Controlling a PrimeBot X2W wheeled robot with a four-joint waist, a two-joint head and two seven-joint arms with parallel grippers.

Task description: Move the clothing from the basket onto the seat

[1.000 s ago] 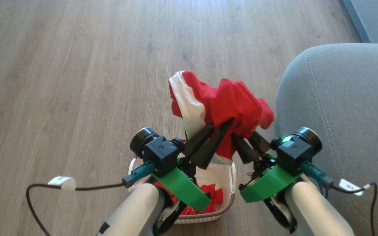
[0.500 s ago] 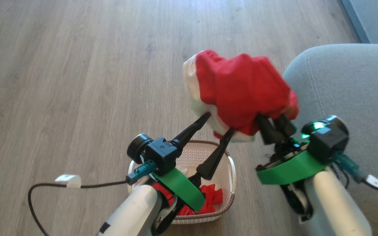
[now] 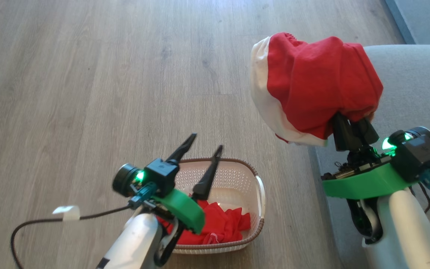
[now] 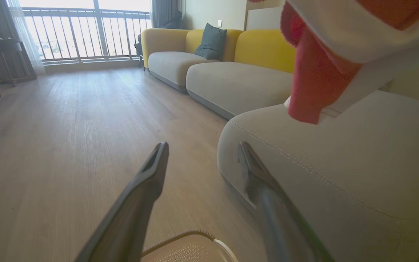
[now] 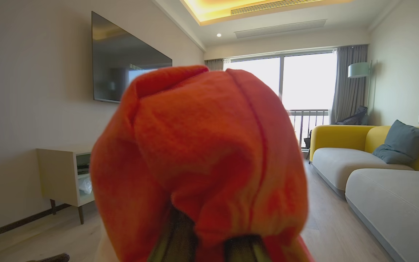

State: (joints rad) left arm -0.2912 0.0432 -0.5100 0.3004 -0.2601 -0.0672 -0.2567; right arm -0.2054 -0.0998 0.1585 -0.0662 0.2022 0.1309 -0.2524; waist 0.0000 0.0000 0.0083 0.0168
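Note:
A red garment with a white band [image 3: 319,86] hangs bunched over my right gripper [image 3: 354,125], which is shut on it, above the left edge of the grey seat [image 3: 413,86]. The right wrist view shows the same cloth [image 5: 202,156] draped over the right gripper [image 5: 209,247]. My left gripper [image 3: 206,142] stands open and holds nothing above the cream basket [image 3: 253,172]. Another red garment [image 3: 218,224] lies inside the basket. In the left wrist view the left gripper [image 4: 203,145] points at the seat [image 4: 340,156], with the held garment [image 4: 315,83] hanging at the upper right.
Wooden floor [image 3: 88,93] lies left and ahead of the basket. A black cable with a white tag [image 3: 65,213] trails from my left arm. A long sofa with yellow backs [image 4: 231,80] runs beyond the seat. A television [image 5: 122,62] and a low cabinet [image 5: 67,174] stand by the wall.
My left gripper opened, let go of the red garment and sank back over the basket. My right gripper carried the garment up and right to the seat's edge.

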